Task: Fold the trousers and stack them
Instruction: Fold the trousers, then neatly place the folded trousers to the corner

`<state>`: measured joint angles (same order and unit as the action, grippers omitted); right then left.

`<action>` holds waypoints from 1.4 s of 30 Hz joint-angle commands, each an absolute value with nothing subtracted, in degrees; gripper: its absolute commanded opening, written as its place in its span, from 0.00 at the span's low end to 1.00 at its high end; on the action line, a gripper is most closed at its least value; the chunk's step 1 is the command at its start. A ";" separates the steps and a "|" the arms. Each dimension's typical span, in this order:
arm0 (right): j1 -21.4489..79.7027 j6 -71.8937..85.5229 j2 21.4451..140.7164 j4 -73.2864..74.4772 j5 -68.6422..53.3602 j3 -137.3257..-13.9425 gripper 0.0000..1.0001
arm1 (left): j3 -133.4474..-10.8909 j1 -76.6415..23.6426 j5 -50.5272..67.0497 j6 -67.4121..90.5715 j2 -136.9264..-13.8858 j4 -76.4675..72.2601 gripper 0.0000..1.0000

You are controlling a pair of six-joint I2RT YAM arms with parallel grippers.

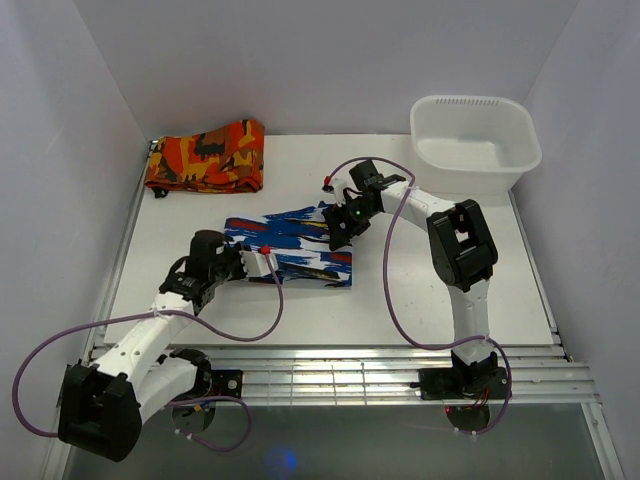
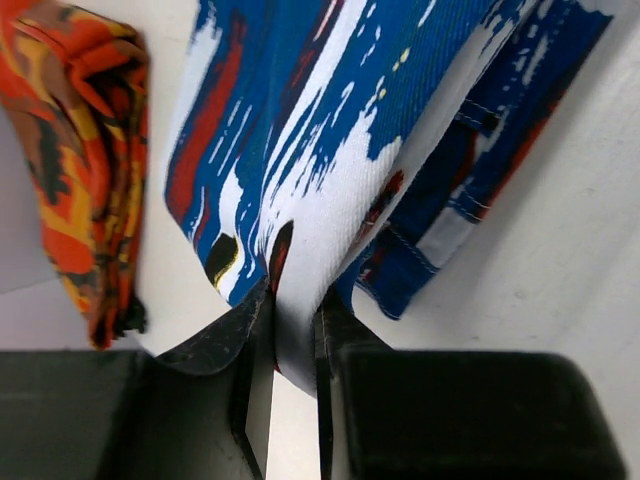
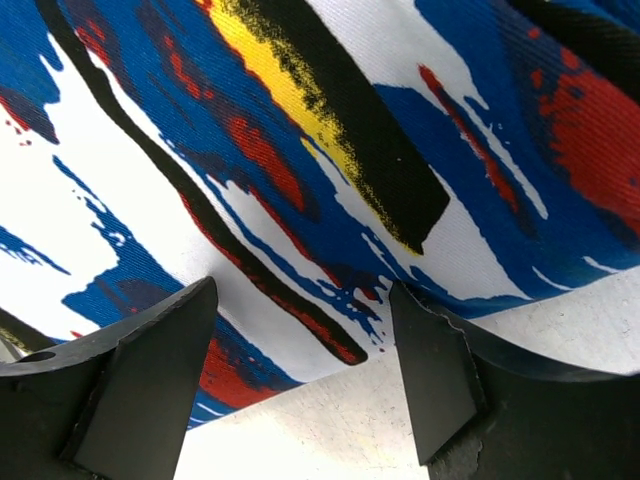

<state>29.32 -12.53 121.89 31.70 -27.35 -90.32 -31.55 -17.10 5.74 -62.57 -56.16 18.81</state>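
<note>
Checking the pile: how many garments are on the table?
2: the blue-and-white trousers in the middle, and an orange folded cloth at the far-left corner. None seems hidden.

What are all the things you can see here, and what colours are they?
Trousers: one, blue and white with red, yellow and black marks, middle of the table.
Folded cloth: one, orange, red and black, far left corner.
Tub: one, white, far right corner.
Table: one, white.
Cables: two, purple, one looping by each arm.
Left arm, right arm: white and black, near edge.
Left gripper: black, shut on the trousers.
Right gripper: black, open over the trousers.
</note>
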 commanded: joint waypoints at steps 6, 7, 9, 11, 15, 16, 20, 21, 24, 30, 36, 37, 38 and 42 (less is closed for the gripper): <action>29.88 -17.66 129.29 38.49 -20.04 -86.66 0.76 | -20.14 -18.37 -0.77 -76.10 -56.06 -3.91 0.00; 29.88 -18.28 129.20 38.76 -20.04 -86.83 0.75 | -16.91 -18.46 -1.57 -76.55 -56.77 -5.78 0.00; 29.80 -18.89 129.11 39.28 -20.82 -86.84 0.75 | -14.07 -18.46 -1.58 -77.17 -58.00 -7.56 0.00; 29.88 -20.30 128.76 39.72 -21.70 -87.18 0.74 | -11.61 -18.54 -0.79 -76.29 -59.23 -7.30 0.00; 30.15 -22.41 126.04 40.25 -24.78 -87.10 0.73 | -15.72 -18.72 0.26 -68.67 -61.87 3.14 0.09; 30.23 -22.50 125.17 40.17 -25.31 -87.10 0.73 | -17.73 -18.72 2.00 -62.81 -62.48 6.04 0.26; 30.23 -23.90 118.76 40.43 -30.04 -88.15 0.74 | -29.67 -18.63 10.07 -50.47 -59.96 20.44 0.67; 30.23 -24.08 117.52 40.52 -30.67 -88.94 0.75 | -31.62 -18.55 12.11 -48.19 -58.98 22.48 0.70; 30.24 -23.73 112.34 39.56 -32.77 -90.00 0.77 | -38.81 -18.37 16.77 -36.07 -55.74 27.68 0.84; 33.38 -21.27 104.95 32.97 -31.47 -90.17 0.81 | -49.11 -12.59 18.01 -12.68 -55.19 33.30 0.98; 44.88 -21.71 107.13 29.10 -22.07 -93.25 0.82 | -55.27 8.33 33.38 -2.38 -63.88 39.63 0.98; 46.57 -22.14 108.18 28.57 -20.67 -94.12 0.82 | -56.76 10.09 35.05 -1.59 -66.77 40.25 0.98; 48.32 -22.84 110.19 27.96 -17.78 -95.26 0.82 | -57.13 13.24 37.68 -1.23 -67.84 40.60 0.98; 57.54 -25.04 115.39 23.74 -10.74 -97.37 0.82 | -56.95 18.10 39.29 -1.05 -70.75 40.25 0.98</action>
